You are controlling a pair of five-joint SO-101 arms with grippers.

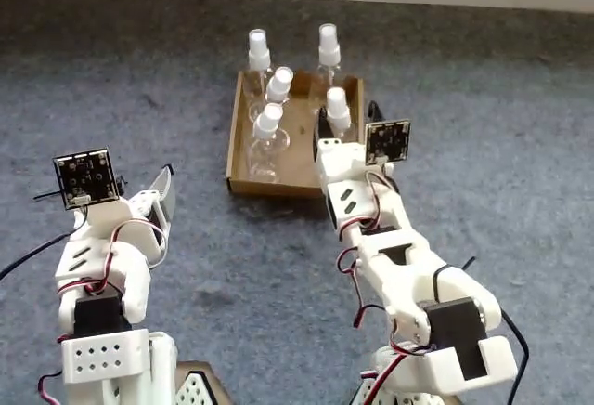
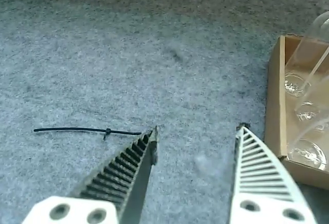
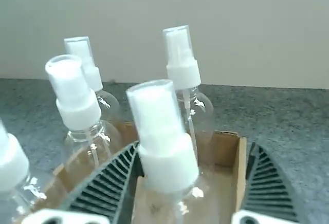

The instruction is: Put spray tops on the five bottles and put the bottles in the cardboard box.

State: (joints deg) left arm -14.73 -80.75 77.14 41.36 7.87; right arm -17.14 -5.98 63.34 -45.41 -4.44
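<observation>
Cardboard box (image 1: 278, 186) sits on the grey bench (image 1: 483, 126), open side up, ahead of the two arms.

All five bottles carry white spray tops.
- Three stand upright inside the box: rear bottle (image 1: 279, 87) toward its far wall, middle bottle (image 1: 268, 124) in its left half, and right-wall bottle (image 1: 337, 108) against its right side.
- A far-left bottle (image 1: 258, 52) and a far-right bottle (image 1: 329, 47) stand at the box's far wall. Cannot tell whether they are inside it or just behind it.

Right claw (image 1: 329, 131) is over the box's right side.
- It is parted and straddles the right-wall bottle (image 3: 159, 131) below its spray top.
- One finger lies close against the bottle body.
- The other finger stands off, with cardboard showing in the gap, so it has no firm grip on the bottle.

Left claw (image 2: 198, 131) is well to the left of the box and low over the bench. Its jaws are spread wide and hold nothing.

A black cable tie (image 2: 87, 130) lies flat on the bench, on the side of the left claw away from the box.
</observation>
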